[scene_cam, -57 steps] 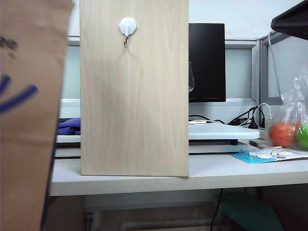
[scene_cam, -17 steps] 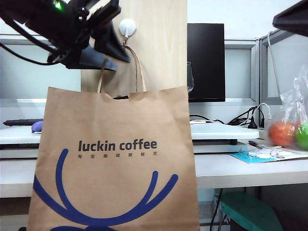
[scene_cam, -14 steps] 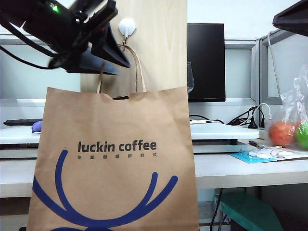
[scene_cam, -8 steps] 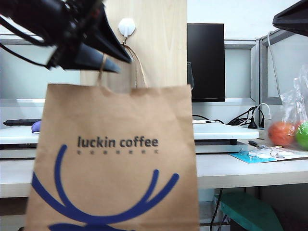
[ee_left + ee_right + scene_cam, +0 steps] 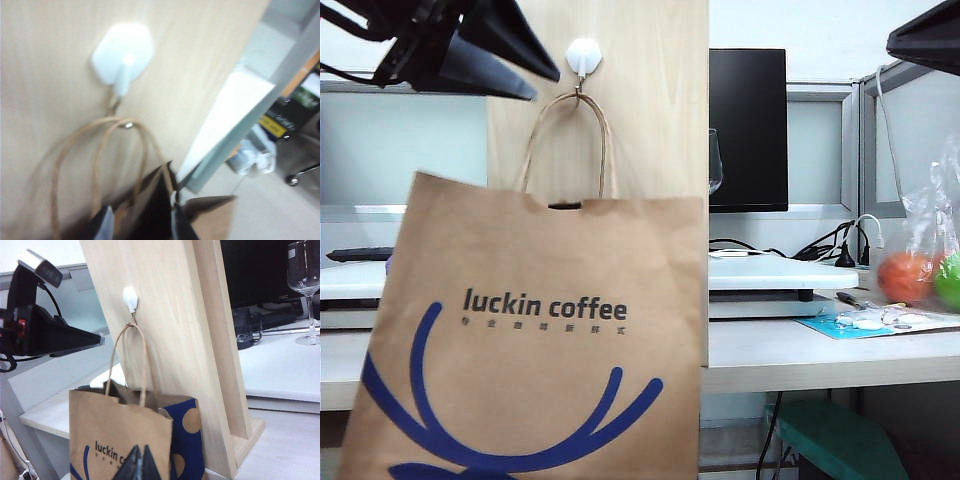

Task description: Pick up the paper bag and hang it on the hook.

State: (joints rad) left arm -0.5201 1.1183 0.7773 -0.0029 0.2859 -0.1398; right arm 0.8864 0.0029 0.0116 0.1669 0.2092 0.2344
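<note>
So the left end effector [image 5: 535, 85] has let go and pulled up and away to the left of the hook [image 5: 584, 54]; half a second back its tips were still right at the handle, now there's clear air between them and its jaws stand apart with nothing in them. The paper bag [image 5: 530, 330] is hanging by its handles [image 5: 565, 140] off the hook's little prong, on the wooden board [image 5: 650, 120], and it has swung a bit left and tilted since the release. In the left wrist view you can see both loops over the prong [image 5: 127, 125], so I'd call the hang basically done, as long as the swing settles. The right end effector [image 5: 140, 460] sits parked on the right side, tips pressed together, holding nothing. Room-wise: plenty of free space up and left for the left arm to retreat; the bag's right edge lines up near the board's edge, and the fruit bag [image 5: 920, 270] on the desk [image 5: 790, 350] is well apart.
</note>
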